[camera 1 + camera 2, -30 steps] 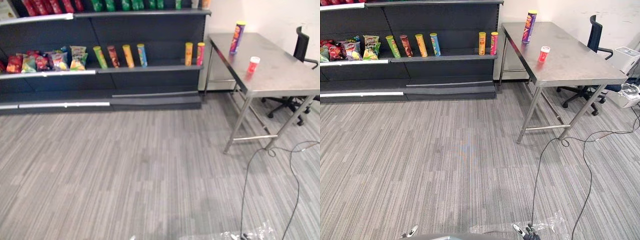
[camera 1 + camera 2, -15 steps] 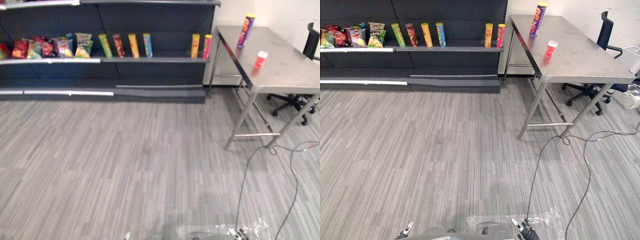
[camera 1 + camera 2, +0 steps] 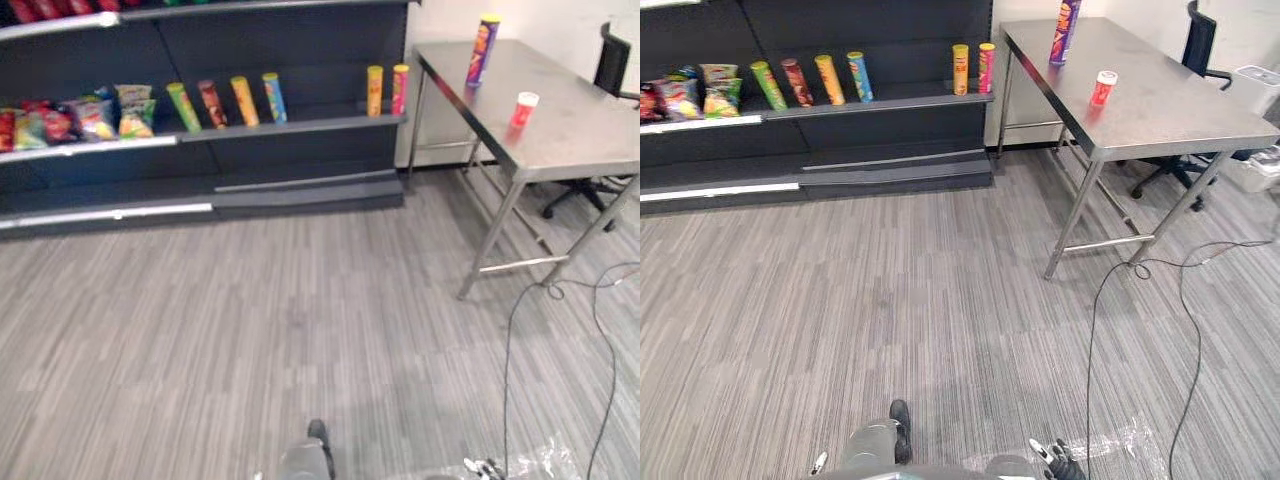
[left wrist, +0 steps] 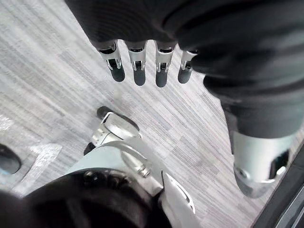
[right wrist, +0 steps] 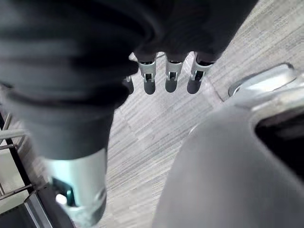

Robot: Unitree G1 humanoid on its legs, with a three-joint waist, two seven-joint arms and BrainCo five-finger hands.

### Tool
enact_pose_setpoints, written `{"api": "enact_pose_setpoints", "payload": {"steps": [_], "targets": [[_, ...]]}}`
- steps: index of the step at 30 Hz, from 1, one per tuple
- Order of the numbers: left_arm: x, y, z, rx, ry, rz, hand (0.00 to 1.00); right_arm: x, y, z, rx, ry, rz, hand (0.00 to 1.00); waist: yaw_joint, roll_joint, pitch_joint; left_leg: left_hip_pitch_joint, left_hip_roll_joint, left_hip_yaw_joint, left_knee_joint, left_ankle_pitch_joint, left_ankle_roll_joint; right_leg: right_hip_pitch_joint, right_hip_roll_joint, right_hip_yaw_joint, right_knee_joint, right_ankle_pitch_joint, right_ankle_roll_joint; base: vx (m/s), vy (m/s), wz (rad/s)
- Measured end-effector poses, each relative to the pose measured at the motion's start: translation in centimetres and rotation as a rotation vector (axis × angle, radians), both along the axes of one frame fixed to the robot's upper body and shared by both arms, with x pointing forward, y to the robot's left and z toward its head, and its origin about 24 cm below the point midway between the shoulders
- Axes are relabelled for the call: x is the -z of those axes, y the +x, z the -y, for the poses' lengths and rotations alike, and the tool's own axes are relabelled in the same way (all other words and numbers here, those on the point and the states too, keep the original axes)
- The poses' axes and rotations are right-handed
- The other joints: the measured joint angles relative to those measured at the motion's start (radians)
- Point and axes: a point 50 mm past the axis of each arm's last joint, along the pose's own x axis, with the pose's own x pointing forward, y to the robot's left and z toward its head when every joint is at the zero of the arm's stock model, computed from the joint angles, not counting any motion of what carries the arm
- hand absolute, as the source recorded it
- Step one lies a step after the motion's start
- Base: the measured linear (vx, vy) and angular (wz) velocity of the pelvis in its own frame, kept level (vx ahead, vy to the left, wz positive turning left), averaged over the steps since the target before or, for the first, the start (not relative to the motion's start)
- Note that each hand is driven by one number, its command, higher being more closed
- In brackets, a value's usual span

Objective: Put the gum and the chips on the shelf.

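Grey striped carpet is lying between the robot and everything it needs, so I'm reading this as the approach phase, with nothing picked up yet. Both task items are sitting on the steel table (image 3: 575, 135) over on the right, with an office chair (image 3: 610, 70) tucked behind it.

The chips can (image 3: 482, 50) is standing upright on its base near the table's far corner, the one closest to the shelf (image 3: 300, 125). Its long axis is running straight up and its yellow lid is facing the ceiling. The gum tub (image 3: 522, 108) is also standing upright, white cap up, a bit nearer to the robot and clearly apart from the can. Being so short, it isn't really showing a long axis.

Standing like that is probably making them easy to wrap from the side.

The shelf is already holding a row of tubes (image 3: 240, 100), some of them leaning, and snack bags (image 3: 95, 118) further left. A gap is sitting between the blue tube and the orange and pink pair, which I'm guessing is the spot for the can.

The left hand (image 4: 138, 64) is hanging with its fingers straight, side by side and pointing at the floor, holding nothing. The right hand (image 5: 171, 76) is doing the same: fingers loose and straight, nothing in them. That makes sense, since nothing is within reach to grab.
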Motion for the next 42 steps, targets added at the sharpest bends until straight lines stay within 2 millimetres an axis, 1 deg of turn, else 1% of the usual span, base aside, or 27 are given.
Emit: {"api": "enact_pose_setpoints", "payload": {"steps": [1, 2, 5, 7, 8, 10, 11, 12, 13, 15, 16, 18, 20, 22, 23, 24, 25, 28, 31, 32, 33, 34, 35, 37, 38, 40, 42], "targets": [[-0.1, 0.8, -0.5, 0.022, 0.016, 0.008, 0.00, 0.1, 0.1, -0.4, 0.008, 0.010, 0.003, 0.00, -0.004, -0.019, -0.006, -0.014, -0.026, 0.014, 0.037, -0.041, 0.021, -0.012, -0.026, 0.013, 0.030, 0.020, 0.006, 0.35, 0.284, -0.01], [-0.1, 1.3, -0.7, 0.048, 0.024, 0.011, 0.00, 0.1, -0.1, -0.5, 0.033, 0.013, 0.000, 0.00, -0.004, -0.022, -0.007, -0.009, -0.047, 0.019, 0.060, -0.077, 0.036, -0.029, -0.046, 0.032, 0.074, 0.050, 0.026, 0.33, 0.288, 0.05], [-0.1, 1.5, -0.7, 0.066, 0.031, 0.004, 0.00, 0.2, -0.5, -0.6, 0.028, 0.011, -0.012, 0.00, 0.004, -0.026, -0.025, 0.042, -0.088, 0.045, 0.035, -0.115, 0.056, -0.122, -0.080, 0.075, 0.280, 0.121, 0.024, 0.33, 0.274, -0.11], [-0.1, 1.3, -0.9, 0.092, 0.032, -0.010, 0.00, 0.1, -0.3, -0.6, 0.015, 0.002, -0.004, 0.00, -0.004, -0.031, -0.029, 0.087, -0.118, 0.050, -0.001, -0.129, 0.076, -0.221, -0.108, 0.079, 0.485, 0.234, 0.019, 0.26, 0.166, 0.03], [-0.1, 1.3, -1.0, 0.120, 0.031, -0.021, 0.00, 0.1, -0.3, -0.5, 0.014, -0.007, -0.001, 0.00, -0.006, -0.032, -0.030, 0.131, -0.136, 0.047, -0.031, -0.136, 0.088, -0.269, -0.132, 0.062, 0.593, 0.329, 0.013, 0.40, 0.201, 0.12], [-0.2, 1.4, -1.0, 0.144, 0.040, -0.026, 0.00, 0.1, -0.4, -0.4, 0.030, -0.013, -0.001, 0.00, -0.006, -0.026, -0.028, 0.186, -0.142, 0.041, -0.066, -0.149, 0.101, -0.330, -0.143, -0.005, 0.725, 0.267, -0.019, 0.32, 0.108, 0.05], [-0.1, 1.3, -1.0, 0.146, 0.044, -0.032, 0.00, 0.0, -0.1, -0.5, 0.026, -0.016, 0.009, 0.00, -0.006, -0.025, -0.027, 0.227, -0.139, 0.037, -0.097, -0.145, 0.110, -0.351, -0.132, -0.078, 0.743, 0.190, -0.023, 0.23, 0.022, 0.03], [-0.1, 1.3, -1.0, 0.144, 0.049, -0.040, 0.00, -0.1, 0.0, -0.4, 0.011, -0.026, 0.022, 0.00, -0.007, -0.020, -0.026, 0.261, -0.126, 0.033, -0.126, -0.142, 0.114, -0.367, -0.101, -0.154, 0.700, 0.128, -0.020, 0.29, 0.016, 0.03], [-0.1, 1.3, -1.0, 0.146, 0.051, -0.044, 0.00, -0.1, 0.1, -0.4, 0.008, -0.030, 0.029, 0.00, -0.010, -0.017, -0.026, 0.273, -0.116, 0.031, -0.136, -0.142, 0.114, -0.375, -0.077, -0.186, 0.654, 0.107, -0.023, 0.29, -0.052, 0.10], [0.0, 1.2, -0.7, 0.141, 0.054, -0.057, 0.00, -0.4, 0.5, -0.2, 0.038, -0.042, 0.074, 0.00, -0.029, 0.001, -0.025, 0.318, -0.069, 0.010, -0.177, -0.147, 0.102, -0.421, 0.014, -0.271, 0.422, 0.091, -0.030, 0.37, -0.104, 0.22], [0.0, 1.2, -0.6, 0.139, 0.053, -0.056, 0.00, -0.4, 0.5, -0.2, 0.043, -0.042, 0.079, 0.00, -0.030, 0.003, -0.024, 0.323, -0.063, 0.009, -0.181, -0.149, 0.099, -0.429, 0.024, -0.274, 0.390, 0.094, -0.030, 0.32, -0.121, 0.16], [0.0, 1.7, -0.3, 0.111, 0.046, -0.037, 0.00, -0.7, 0.6, -0.1, 0.070, -0.053, 0.111, 0.00, -0.029, 0.016, -0.017, 0.362, -0.029, -0.005, -0.193, -0.180, 0.059, -0.468, 0.060, -0.273, 0.153, 0.167, -0.019, 0.34, -0.160, 0.13], [0.0, 1.9, -0.2, 0.089, 0.045, -0.026, 0.00, -0.8, 0.5, -0.1, 0.085, -0.063, 0.121, 0.00, -0.028, 0.017, -0.017, 0.391, -0.011, -0.020, -0.188, -0.226, 0.031, -0.478, 0.054, -0.262, 0.013, 0.256, -0.014, 0.36, -0.218, 0.24], [0.0, 1.8, -0.2, 0.073, 0.047, -0.027, 0.00, -0.8, 0.4, -0.2, 0.091, -0.069, 0.115, 0.00, -0.028, 0.012, -0.017, 0.440, -0.002, -0.040, -0.182, -0.276, -0.016, -0.464, 0.037, -0.236, -0.048, 0.285, -0.008, 0.49, -0.334, 0.33], [0.1, 1.8, 0.4, 0.070, 0.032, -0.027, 0.00, -0.9, 0.3, 0.3, 0.095, -0.086, 0.120, 0.00, -0.027, 0.025, -0.015, 0.476, 0.024, -0.044, -0.178, -0.303, -0.038, -0.459, 0.041, -0.253, 0.012, 0.364, -0.021, 0.54, -0.371, 0.42], [0.2, 1.7, 0.8, 0.068, 0.020, -0.029, 0.00, -1.1, 0.5, 0.7, 0.095, -0.102, 0.127, 0.00, -0.029, 0.039, -0.013, 0.483, 0.043, -0.047, -0.173, -0.302, -0.050, -0.466, 0.049, -0.265, 0.057, 0.358, -0.029, 0.65, -0.421, 0.35], [0.2, 2.3, 1.6, 0.059, 0.001, -0.007, 0.00, -1.2, 0.5, 1.4, 0.096, -0.127, 0.122, 0.00, -0.025, 0.071, -0.019, 0.494, 0.071, -0.042, -0.155, -0.271, -0.055, -0.472, 0.064, -0.281, 0.114, 0.306, -0.090, 0.60, -0.387, 0.21], [0.1, 3.0, 2.5, 0.034, -0.021, 0.024, 0.00, -1.2, 0.6, 1.6, 0.101, -0.136, 0.111, 0.00, -0.027, 0.080, -0.021, 0.494, 0.099, -0.040, -0.095, -0.172, -0.073, -0.452, 0.075, -0.298, 0.183, 0.227, -0.114, 0.44, -0.284, 0.04], [-0.1, 3.8, 2.2, -0.010, -0.023, 0.064, 0.00, -1.2, 0.6, 1.6, 0.094, -0.128, 0.104, 0.00, -0.028, 0.078, -0.022, 0.406, 0.156, -0.050, 0.206, -0.073, -0.085, -0.379, 0.111, -0.295, 0.188, 0.157, -0.130, 0.35, -0.210, -0.16], [-0.2, 4.4, 2.1, -0.031, -0.024, 0.092, 0.00, -1.3, 0.9, 1.5, 0.088, -0.124, 0.112, 0.00, -0.028, 0.075, -0.022, 0.320, 0.182, -0.081, 0.376, 0.022, -0.086, -0.353, 0.125, -0.288, 0.179, 0.137, -0.136, 0.30, -0.130, -0.26], [-0.3, 4.8, 2.2, -0.048, -0.027, 0.116, 0.00, -1.4, 1.3, 1.5, 0.073, -0.122, 0.124, 0.00, -0.028, 0.077, -0.023, 0.227, 0.213, -0.103, 0.565, 0.064, -0.099, -0.324, 0.145, -0.275, 0.161, 0.118, -0.146, 0.30, -0.105, -0.28], [-0.4, 4.9, 2.1, -0.057, -0.027, 0.130, 0.00, -1.4, 1.5, 1.4, 0.067, -0.120, 0.128, 0.00, -0.028, 0.077, -0.023, 0.181, 0.228, -0.099, 0.647, 0.042, -0.094, -0.303, 0.153, -0.272, 0.150, 0.110, -0.154, 0.30, -0.059, -0.24], [-0.6, 5.1, 1.8, -0.072, -0.015, 0.151, 0.00, -1.4, 1.9, 1.2, 0.055, -0.112, 0.128, 0.00, -0.027, 0.069, -0.018, 0.116, 0.233, -0.093, 0.742, -0.019, -0.082, -0.250, 0.158, -0.270, 0.124, 0.105, -0.155, 0.37, -0.029, -0.14], [-0.7, 5.2, 1.6, -0.086, -0.012, 0.171, 0.00, -1.2, 1.7, 0.8, 0.054, -0.100, 0.118, 0.00, -0.021, 0.052, -0.015, 0.073, 0.218, -0.047, 0.714, -0.104, -0.068, -0.166, 0.155, -0.263, 0.078, 0.102, -0.149, 0.35, 0.004, -0.16], [-0.7, 5.1, 1.3, -0.095, -0.012, 0.180, 0.00, -1.2, 1.9, 0.6, 0.053, -0.091, 0.117, 0.00, -0.012, 0.043, -0.015, 0.070, 0.197, -0.002, 0.609, -0.137, -0.063, -0.126, 0.143, -0.249, 0.059, 0.099, -0.135, 0.25, 0.070, -0.31], [-0.7, 5.3, 1.5, -0.064, -0.021, 0.190, 0.00, -1.2, 2.4, 0.2, 0.054, -0.079, 0.132, 0.00, -0.005, 0.032, -0.017, 0.058, 0.149, 0.045, 0.370, -0.150, -0.048, -0.098, 0.113, -0.227, 0.047, 0.084, -0.113, 0.26, 0.128, -0.29], [-0.8, 5.4, 1.4, -0.059, -0.018, 0.195, 0.00, -1.2, 2.7, 0.0, 0.051, -0.069, 0.141, 0.00, 0.001, 0.026, -0.016, 0.055, 0.089, 0.041, 0.104, -0.125, -0.044, -0.089, 0.079, -0.205, 0.048, 0.064, -0.082, 0.25, 0.192, -0.20]]}}
